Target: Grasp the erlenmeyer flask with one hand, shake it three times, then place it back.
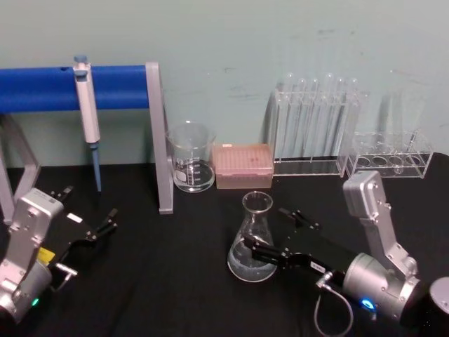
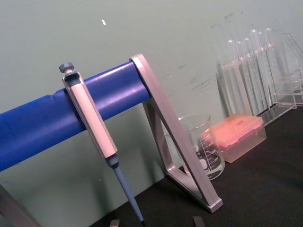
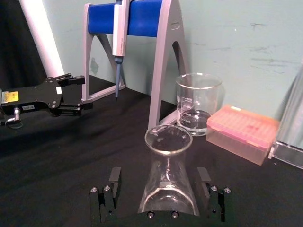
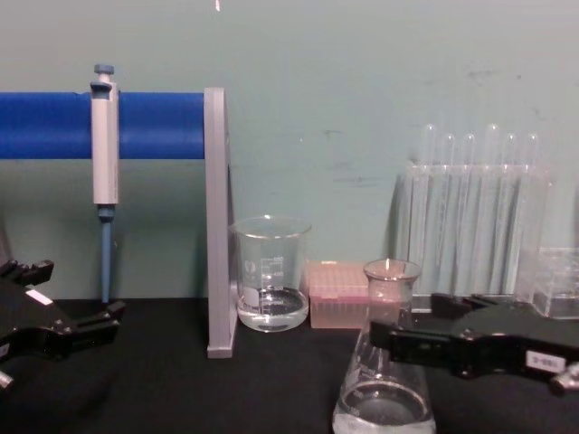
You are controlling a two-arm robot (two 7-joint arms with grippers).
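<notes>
Lab: pipette (image 1: pixel 87 105), beaker (image 1: pixel 191 158), test tubes (image 1: pixel 316 119)

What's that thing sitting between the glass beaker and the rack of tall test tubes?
A pink plastic box sits between the beaker and the test tube rack. The head view shows this plainly, and the chest view shows it too.

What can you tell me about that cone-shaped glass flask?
The flask is clear glass: a wide round base, sloping walls, a narrow neck and a flared rim. It stands upright on the black table, in front of the pink box. A little clear liquid seems to lie in its base. The right gripper is open near its upper body, one finger on each side; whether they touch the glass I cannot tell. The left gripper sits apart, at the table's left.
</notes>
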